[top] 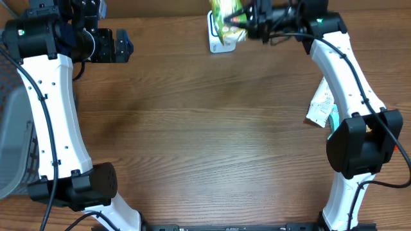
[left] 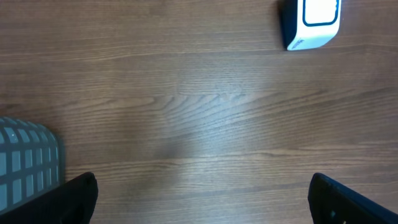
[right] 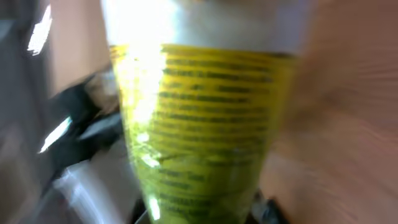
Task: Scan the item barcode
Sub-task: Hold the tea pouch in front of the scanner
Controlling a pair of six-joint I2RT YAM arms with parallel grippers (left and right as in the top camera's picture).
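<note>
**Yellow-green packet held over the scanner, far side of the tabletop**

The wooden tabletop (top: 212,135) fills my overhead view. At its left edge sits 1 grey mesh basket (top: 11,144). Only part of it shows, and I cannot tell what lies in it. My left wrist camera catches just its corner.

The 2 arms reach toward the far side. The left gripper (top: 125,45) hangs with its jaws spread wide, holding nothing, well apart from the scanner (top: 217,43). That scanner is a small white box with a dark blue side, standing at the far middle.

The right gripper (top: 247,19) is clamped narrow on the yellow-green packet (top: 226,16), which overlaps the scanner's top from above. In my right wrist view the packet is blurred, its printed lines unreadable.

Near the right arm's elbow lies 1 white printed packet (top: 319,106). A small teal thing (top: 333,119) is just beside it, half hidden by the arm.
</note>
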